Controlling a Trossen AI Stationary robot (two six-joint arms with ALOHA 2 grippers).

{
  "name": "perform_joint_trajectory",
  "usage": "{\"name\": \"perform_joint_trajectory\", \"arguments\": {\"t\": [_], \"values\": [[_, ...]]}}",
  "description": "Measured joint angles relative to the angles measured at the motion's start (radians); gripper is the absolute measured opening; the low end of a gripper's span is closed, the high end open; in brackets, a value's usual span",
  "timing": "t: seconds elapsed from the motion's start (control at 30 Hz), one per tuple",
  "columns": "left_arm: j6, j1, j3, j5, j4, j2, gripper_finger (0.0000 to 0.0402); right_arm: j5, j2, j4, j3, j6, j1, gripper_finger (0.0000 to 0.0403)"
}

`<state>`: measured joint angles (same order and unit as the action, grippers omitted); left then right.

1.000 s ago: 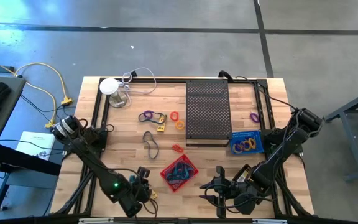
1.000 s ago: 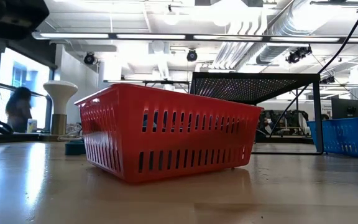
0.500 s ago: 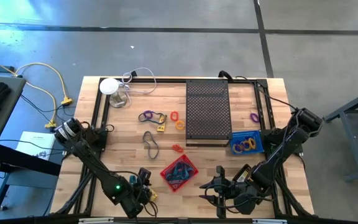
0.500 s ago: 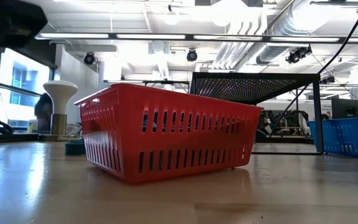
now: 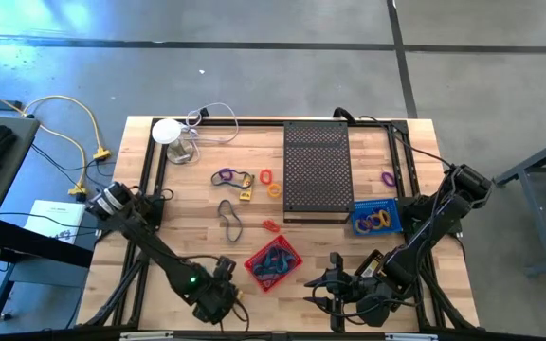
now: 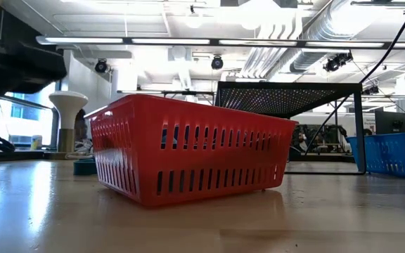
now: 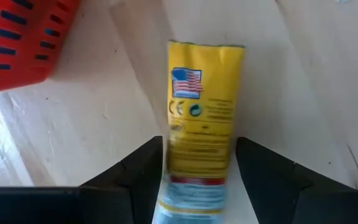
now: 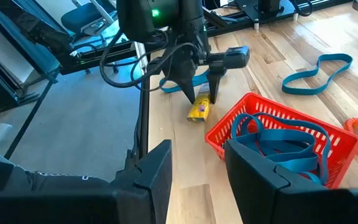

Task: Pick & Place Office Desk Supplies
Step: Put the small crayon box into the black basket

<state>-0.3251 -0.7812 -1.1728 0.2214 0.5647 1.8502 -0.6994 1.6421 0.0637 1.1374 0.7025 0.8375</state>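
Straddling yellow packet (image 7: 202,118) at seven o'clock of red basket (image 5: 273,262) | left hand (image 8: 199,92) wide, empty | closing next, I'd guess | right hand (image 5: 322,289) idling, half-open.

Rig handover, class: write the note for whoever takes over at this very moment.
Left gripper: open, straddling the yellow packet lying on the table beside the red basket. Right gripper: empty, waiting at the near edge.
Done: blue bands sit in the red basket; loops in the blue basket.
Left: the packet, the grey loop, purple and orange rings mid-table.
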Motion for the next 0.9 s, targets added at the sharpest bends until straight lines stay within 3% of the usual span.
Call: {"name": "perform_joint_trajectory", "arguments": {"t": [0.17, 0.47, 0.77, 0.9], "values": [[0.04, 0.024, 0.0, -0.052, -0.006, 0.0, 0.0195, 0.0, 0.0, 0.0, 0.0, 0.0, 0.0, 0.0136], [0.041, 0.026, 0.0, -0.049, -0.005, 0.0, 0.0188, 0.0, 0.0, 0.001, 0.0, 0.0, 0.0, 0.0136], [0.08, 0.031, 0.0, -0.063, -0.005, 0.0, 0.0101, 0.0, 0.0, 0.0, 0.0, 0.0, 0.0, 0.0136], [0.067, 0.034, 0.0, -0.085, -0.003, -0.012, 0.0089, 0.0, 0.0, 0.0, 0.0, 0.001, 0.0, 0.0136]]}}
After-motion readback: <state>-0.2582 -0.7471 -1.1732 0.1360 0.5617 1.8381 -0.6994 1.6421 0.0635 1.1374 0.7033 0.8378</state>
